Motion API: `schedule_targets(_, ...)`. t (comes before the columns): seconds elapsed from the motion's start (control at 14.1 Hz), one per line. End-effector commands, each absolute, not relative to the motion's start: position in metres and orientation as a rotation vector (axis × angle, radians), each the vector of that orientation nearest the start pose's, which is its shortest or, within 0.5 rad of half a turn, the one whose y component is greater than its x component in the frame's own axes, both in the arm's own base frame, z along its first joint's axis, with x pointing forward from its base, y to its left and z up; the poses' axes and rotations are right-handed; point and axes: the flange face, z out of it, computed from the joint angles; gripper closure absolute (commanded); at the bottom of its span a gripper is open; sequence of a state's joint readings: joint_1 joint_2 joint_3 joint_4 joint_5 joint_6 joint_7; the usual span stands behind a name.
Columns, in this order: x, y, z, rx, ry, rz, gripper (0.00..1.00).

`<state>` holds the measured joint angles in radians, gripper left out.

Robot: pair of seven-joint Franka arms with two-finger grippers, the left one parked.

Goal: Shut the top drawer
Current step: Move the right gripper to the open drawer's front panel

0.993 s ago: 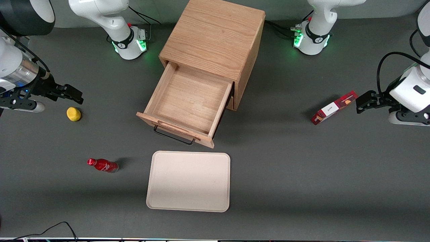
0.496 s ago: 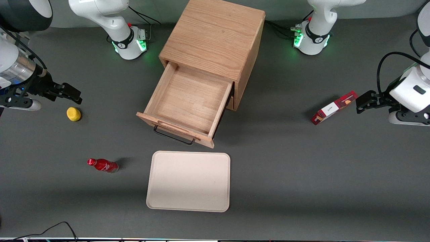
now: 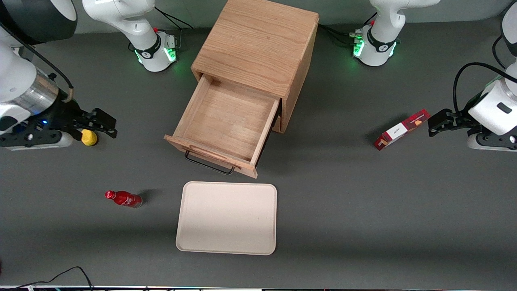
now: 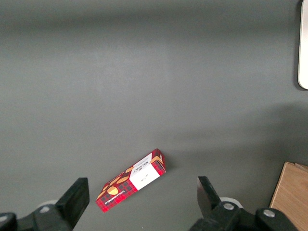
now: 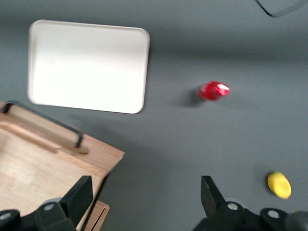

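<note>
The top drawer [image 3: 224, 126] is being left pulled fully out of the cabinet [image 3: 258, 52]. The gripper [image 3: 106, 123], fingers apart and empty, is being held above the yellow ball [image 3: 89, 137] (well apart from the drawer front).

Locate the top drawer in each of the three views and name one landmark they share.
Front view: top drawer pulled out of the cabinet, its handle facing the tray; the hand hovers open near the working arm's end.
Right wrist view: top drawer beside the tray.
Left wrist view: drawer not in view.
Shared landmark: the tray, whose edge shows here too.
</note>
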<state>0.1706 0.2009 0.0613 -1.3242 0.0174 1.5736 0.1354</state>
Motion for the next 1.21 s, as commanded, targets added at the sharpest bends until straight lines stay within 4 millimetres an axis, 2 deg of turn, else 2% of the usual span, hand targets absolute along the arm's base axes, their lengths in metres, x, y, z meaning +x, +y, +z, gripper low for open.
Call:
schedule_targets(0.0,0.631,0.182,0.616,-3.047,-0.365,-0.027,0.00)
schedule_targets(0.14,0.642,0.205,0.603,-3.008,-0.532,-0.038,0.00)
schedule_targets(0.28,0.652,0.228,0.584,-2.924,-0.842,-0.034,0.00)
schedule_targets(0.43,0.654,0.258,0.557,-2.859,-0.983,0.002,0.00)
schedule_targets(0.5,0.659,0.265,0.542,-2.812,-1.079,0.005,0.00)
schedule_targets(0.57,0.662,0.270,0.531,-2.765,-1.184,0.005,0.00)
schedule_targets(0.71,0.661,0.283,0.523,-2.715,-1.251,0.011,0.00)
schedule_targets(0.85,0.664,0.292,0.501,-2.642,-1.356,0.049,0.00)
schedule_targets(0.92,0.664,0.293,0.496,-2.623,-1.386,0.055,0.00)
schedule_targets(0.99,0.666,0.291,0.494,-2.608,-1.415,0.056,0.00)
schedule_targets(1.06,0.671,0.286,0.481,-2.567,-1.475,0.069,0.00)
schedule_targets(1.13,0.678,0.280,0.477,-2.537,-1.503,0.058,0.00)
